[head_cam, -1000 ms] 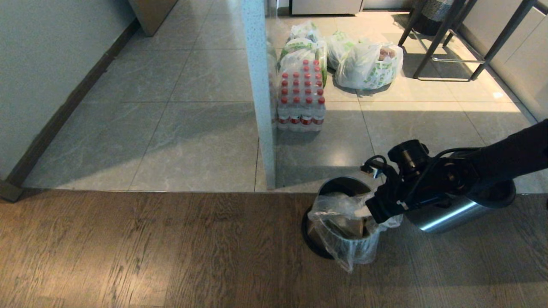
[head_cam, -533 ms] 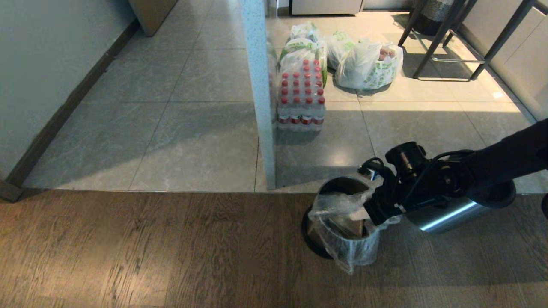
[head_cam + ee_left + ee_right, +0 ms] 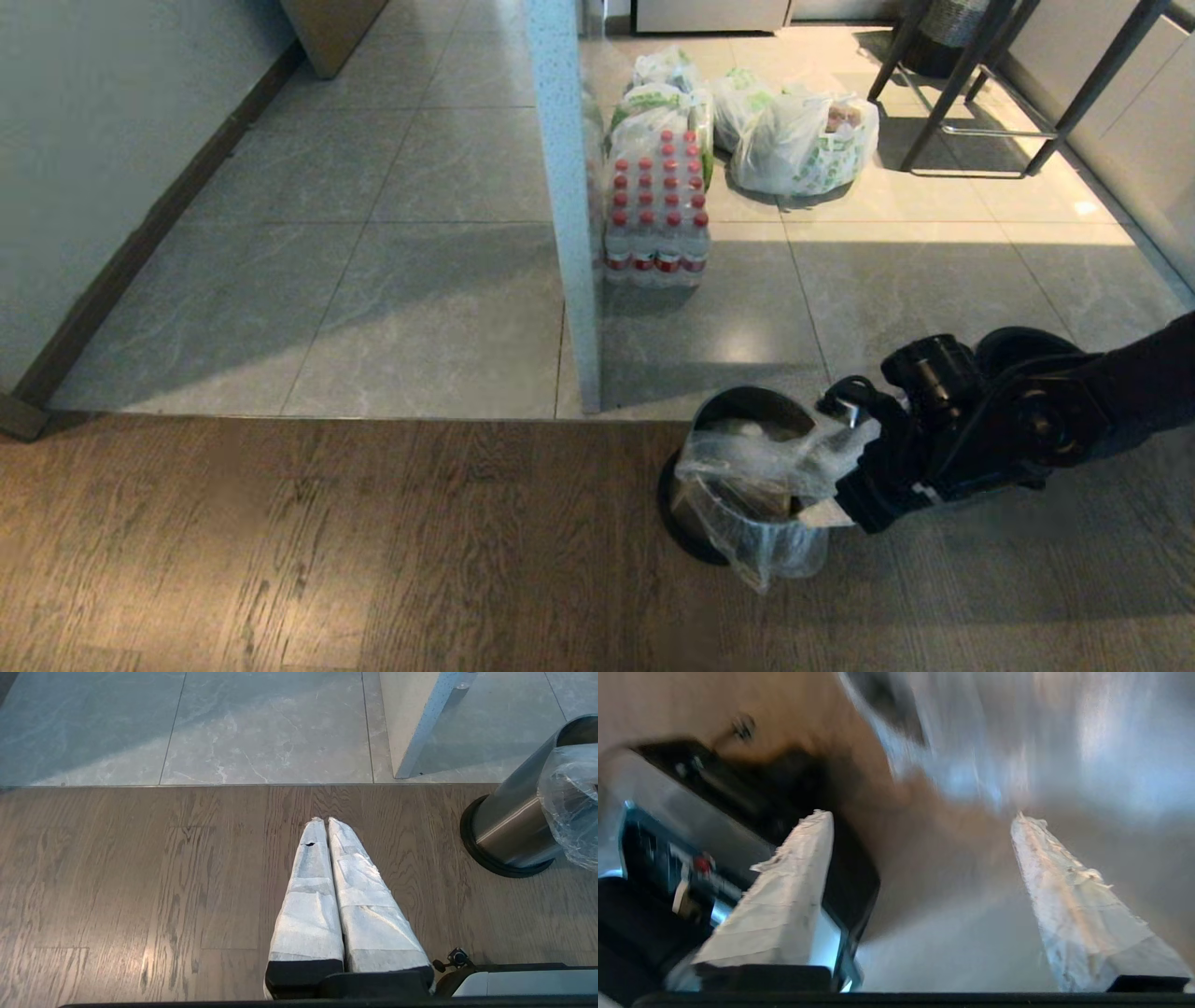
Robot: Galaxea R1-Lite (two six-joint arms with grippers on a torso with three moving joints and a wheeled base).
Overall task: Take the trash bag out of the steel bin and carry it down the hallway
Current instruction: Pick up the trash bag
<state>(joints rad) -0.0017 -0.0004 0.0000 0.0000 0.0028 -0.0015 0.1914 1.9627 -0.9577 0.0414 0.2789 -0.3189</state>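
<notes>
The steel bin stands on the wood floor just before the tile edge, and it also shows in the left wrist view. The clear trash bag sits in it, its crumpled top draped over the rim and down the front, as the left wrist view confirms. My right gripper is at the bin's right side, level with the rim, open. Its wrapped fingers stand wide apart with nothing between them. My left gripper is parked low over the wood floor, shut and empty. The tiled hallway runs off beyond.
A white partition post stands just behind and left of the bin. Behind it are a pack of red-capped bottles and white grocery bags. Dark chair legs are at the far right. A wall with a dark baseboard lines the left.
My right gripper has opened and let go of the bag's edge. The arm has drawn back to the right. On the right, the bag's top still sticks up and out toward the gripper.
</notes>
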